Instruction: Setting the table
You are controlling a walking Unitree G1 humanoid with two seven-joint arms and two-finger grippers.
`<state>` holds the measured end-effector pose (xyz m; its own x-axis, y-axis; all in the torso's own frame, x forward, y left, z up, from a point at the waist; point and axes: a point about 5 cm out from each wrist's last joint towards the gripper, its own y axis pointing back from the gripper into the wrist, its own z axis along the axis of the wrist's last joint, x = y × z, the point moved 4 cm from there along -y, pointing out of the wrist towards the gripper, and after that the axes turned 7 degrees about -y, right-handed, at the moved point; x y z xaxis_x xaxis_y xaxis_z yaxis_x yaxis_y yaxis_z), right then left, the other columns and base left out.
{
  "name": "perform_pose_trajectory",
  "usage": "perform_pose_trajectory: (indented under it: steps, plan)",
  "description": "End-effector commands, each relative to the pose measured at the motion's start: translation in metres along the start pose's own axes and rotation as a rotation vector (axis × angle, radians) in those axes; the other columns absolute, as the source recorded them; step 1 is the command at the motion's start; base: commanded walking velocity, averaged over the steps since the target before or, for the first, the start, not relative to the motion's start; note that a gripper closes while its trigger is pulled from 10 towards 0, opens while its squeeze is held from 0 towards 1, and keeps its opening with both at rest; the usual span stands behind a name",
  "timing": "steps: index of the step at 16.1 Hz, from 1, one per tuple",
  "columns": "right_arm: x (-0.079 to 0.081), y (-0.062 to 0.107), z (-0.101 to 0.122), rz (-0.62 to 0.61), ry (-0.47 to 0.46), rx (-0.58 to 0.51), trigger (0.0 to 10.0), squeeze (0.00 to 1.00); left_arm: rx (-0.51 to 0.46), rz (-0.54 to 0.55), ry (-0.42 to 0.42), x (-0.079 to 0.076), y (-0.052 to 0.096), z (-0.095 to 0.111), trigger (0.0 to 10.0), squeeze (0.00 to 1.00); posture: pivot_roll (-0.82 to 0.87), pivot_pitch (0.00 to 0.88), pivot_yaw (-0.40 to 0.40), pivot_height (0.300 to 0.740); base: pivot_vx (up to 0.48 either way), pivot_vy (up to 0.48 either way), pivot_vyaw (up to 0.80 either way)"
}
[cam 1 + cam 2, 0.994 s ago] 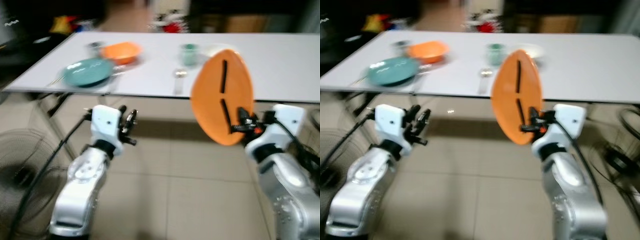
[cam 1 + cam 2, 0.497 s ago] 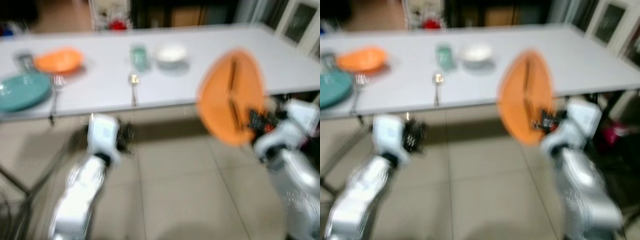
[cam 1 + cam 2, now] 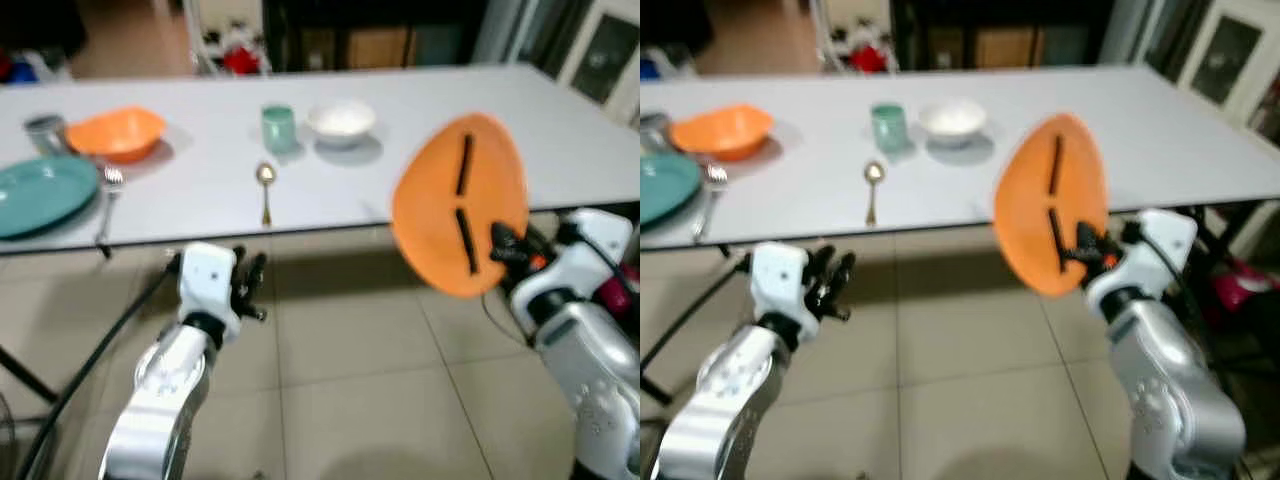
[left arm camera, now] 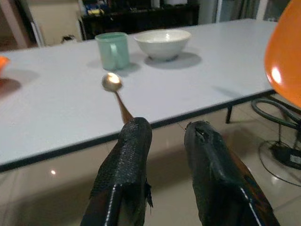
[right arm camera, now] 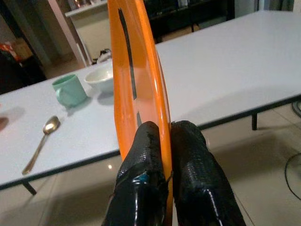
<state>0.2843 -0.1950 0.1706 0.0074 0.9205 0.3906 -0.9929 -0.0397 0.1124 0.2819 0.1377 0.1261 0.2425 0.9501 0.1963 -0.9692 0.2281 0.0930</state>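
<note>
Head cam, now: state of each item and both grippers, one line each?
orange plate: held on edge, off the table
right gripper: shut on the plate's rim
left gripper: open, holding nothing
spoon: lying flat on table
green cup: upright
white bowl: upright
orange bowl: upright
teal plate: flat on table

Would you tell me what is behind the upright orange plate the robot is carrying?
Behind the orange plate, pinched on edge by the right gripper, lies the white table. The plate hides part of its front edge.
</note>
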Motion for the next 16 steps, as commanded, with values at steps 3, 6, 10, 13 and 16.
perform_pose_trajectory:
  steps: [3,6,10,13,16]
  plan:
    - [0.0204,-0.0025,0.0064,0.102,-0.023,-0.016,10.0,0.00,-0.014,0.023,-0.016,0.0083,0.0003,0.0037,10.0,0.00,0.06,0.000,-0.007,0.740,0.291,0.000,0.00]
    - [0.0208,-0.0030,0.0053,0.107,-0.033,-0.005,10.0,0.00,-0.023,0.021,-0.020,0.0074,-0.0006,0.0061,10.0,0.00,0.07,0.000,-0.008,0.740,0.295,0.000,0.00]
    - [0.0220,-0.0036,0.0030,0.116,-0.044,0.010,10.0,0.00,-0.027,0.018,-0.026,0.0067,-0.0006,0.0070,10.0,0.00,0.07,0.000,-0.010,0.740,0.293,0.000,0.00]
    - [0.0216,-0.0042,0.0029,0.115,-0.051,0.012,10.0,0.00,-0.026,0.015,-0.033,0.0058,-0.0002,0.0071,10.0,0.00,0.08,0.000,-0.012,0.740,0.299,0.000,0.00]
    - [0.0222,-0.0053,0.0043,0.115,-0.049,0.006,10.0,0.00,-0.028,0.013,-0.036,0.0057,0.0002,0.0072,10.0,0.00,0.08,0.000,-0.012,0.740,0.294,0.000,0.00]
